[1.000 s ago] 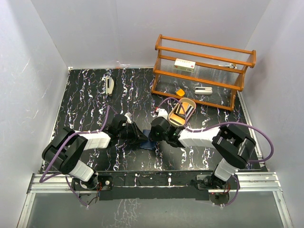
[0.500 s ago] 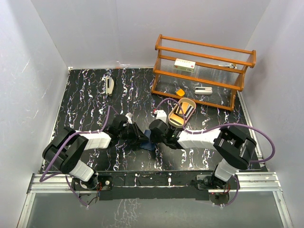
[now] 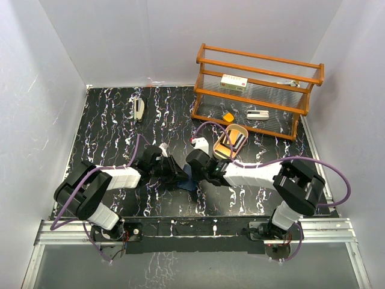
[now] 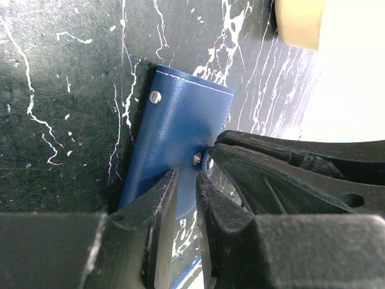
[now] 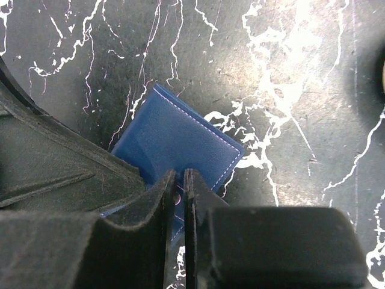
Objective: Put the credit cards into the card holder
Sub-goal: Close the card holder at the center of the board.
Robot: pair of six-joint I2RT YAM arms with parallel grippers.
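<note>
2 robot arms meet low over the middle of the black marbled table (image 3: 108,138), both working on the navy-blue card holder (image 4: 180,120), which is held open between them, just in front of the gold oval tray (image 3: 243,129). From where I stand, the left gripper (image 4: 185,179) comes in from the left and pinches the near edge of the holder: blue leather runs into the narrow gap between its 2 black fingers (image 4: 159,205). A metal snap stud (image 4: 155,96) shines near the holder's far left corner, and a second sits right at the fingertips.

The right gripper (image 5: 179,173) reaches in from the other side, its body nearly touching the left one. Its jaws stand only a thin slit apart, set over a corner of the holder. White stitching runs along the holder's exposed edges in that wrist view. Whether those jaws are pinching the leather or only resting against it, I cannot tell.

The credit cards (image 3: 228,143) stand on edge in the tray, behind the right arm. Further back, a wooden rack (image 3: 258,63) holds a small pale box (image 3: 234,82) on its upper shelf. A small white object (image 3: 139,109) lies alone near the far left of the table.
</note>
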